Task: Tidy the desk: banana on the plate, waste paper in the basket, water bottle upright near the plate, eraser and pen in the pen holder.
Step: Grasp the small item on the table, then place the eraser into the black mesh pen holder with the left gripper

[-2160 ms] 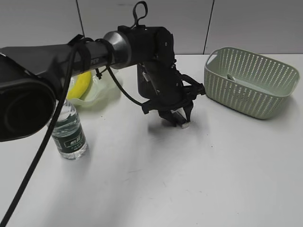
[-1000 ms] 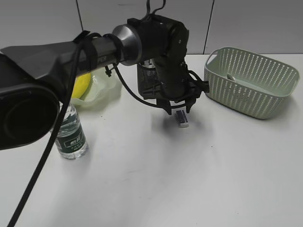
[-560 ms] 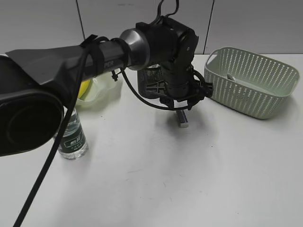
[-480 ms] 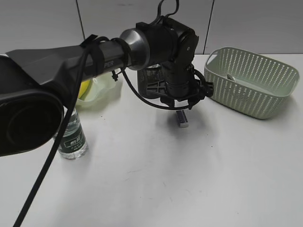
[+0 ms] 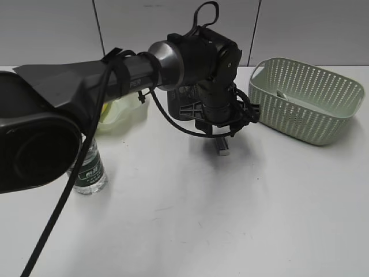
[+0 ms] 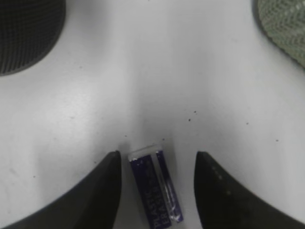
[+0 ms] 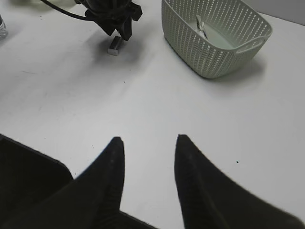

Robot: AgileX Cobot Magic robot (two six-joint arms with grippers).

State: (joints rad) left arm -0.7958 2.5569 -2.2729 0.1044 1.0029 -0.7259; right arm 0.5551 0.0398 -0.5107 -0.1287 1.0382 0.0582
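Observation:
The eraser (image 6: 156, 188), dark blue sleeve with a white end, lies flat on the white desk (image 5: 230, 219) between the open fingers of my left gripper (image 6: 157, 155), untouched. In the exterior view the left gripper (image 5: 222, 134) hangs just above the eraser (image 5: 222, 148). The black mesh pen holder (image 5: 174, 105) stands behind the wrist. The waste paper (image 7: 202, 26) lies in the sage green basket (image 5: 305, 101). The water bottle (image 5: 87, 167) stands upright at the left. A sliver of the banana (image 5: 105, 108) shows on the plate (image 5: 124, 115). My right gripper (image 7: 148, 139) is open and empty. No pen is visible.
The left arm stretches across the left half of the exterior view and hides much of the plate and pen holder. The basket (image 7: 214, 38) stands right of the eraser (image 7: 114, 46). White desk lies in front of the right gripper.
The left wrist has turned and shifted slightly right and back over the eraser. The eraser still lies on the desk, now pointing lengthwise between the fingers.

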